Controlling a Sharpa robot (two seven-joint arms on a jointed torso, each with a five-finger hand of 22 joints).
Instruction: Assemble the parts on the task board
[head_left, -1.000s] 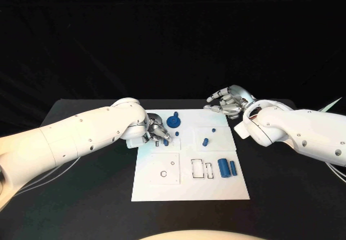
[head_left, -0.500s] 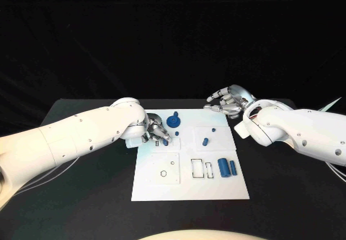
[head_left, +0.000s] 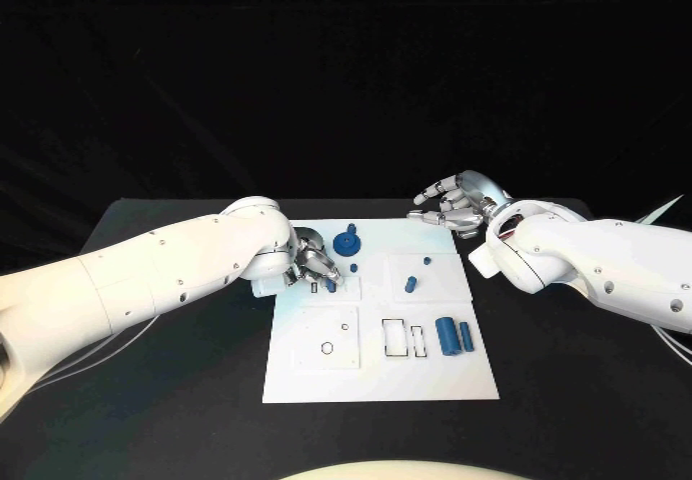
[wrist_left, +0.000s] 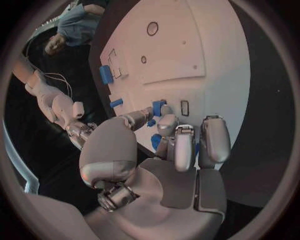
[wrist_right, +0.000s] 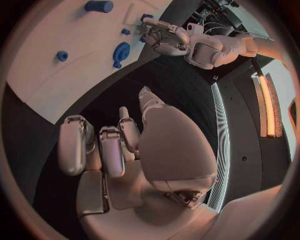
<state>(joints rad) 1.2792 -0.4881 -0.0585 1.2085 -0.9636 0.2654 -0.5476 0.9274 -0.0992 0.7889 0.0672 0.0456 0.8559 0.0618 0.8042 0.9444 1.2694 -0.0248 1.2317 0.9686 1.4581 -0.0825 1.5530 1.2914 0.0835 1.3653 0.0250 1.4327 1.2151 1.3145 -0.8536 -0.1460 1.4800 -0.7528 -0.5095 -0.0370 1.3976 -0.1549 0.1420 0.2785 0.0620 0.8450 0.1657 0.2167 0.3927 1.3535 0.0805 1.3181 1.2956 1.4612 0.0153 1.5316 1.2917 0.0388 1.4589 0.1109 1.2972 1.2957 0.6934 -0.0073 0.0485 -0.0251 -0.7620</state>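
The white task board (head_left: 382, 375) lies mid-table. My left hand (head_left: 315, 264) rests over its far left corner and pinches a small blue part (head_left: 330, 284) between thumb and fingers, just beside a narrow slot (head_left: 313, 287). In the left wrist view the same part (wrist_left: 158, 107) sits at the fingertips of that hand (wrist_left: 175, 150), next to the slot (wrist_left: 184, 107). A blue gear (head_left: 346, 241) stands right of the hand. My right hand (head_left: 459, 205) hovers past the board's far right corner, fingers loosely apart and holding nothing; the right wrist view shows it (wrist_right: 125, 145) too.
A small peg (head_left: 353, 268) and two short blue pieces (head_left: 411, 284) stand mid-board. Two blue cylinders (head_left: 449, 335) lie side by side near the right edge, beside rectangular outlines (head_left: 394, 337). The near left panel (head_left: 329, 337) has small holes. Black table (head_left: 173, 400) surrounds the board.
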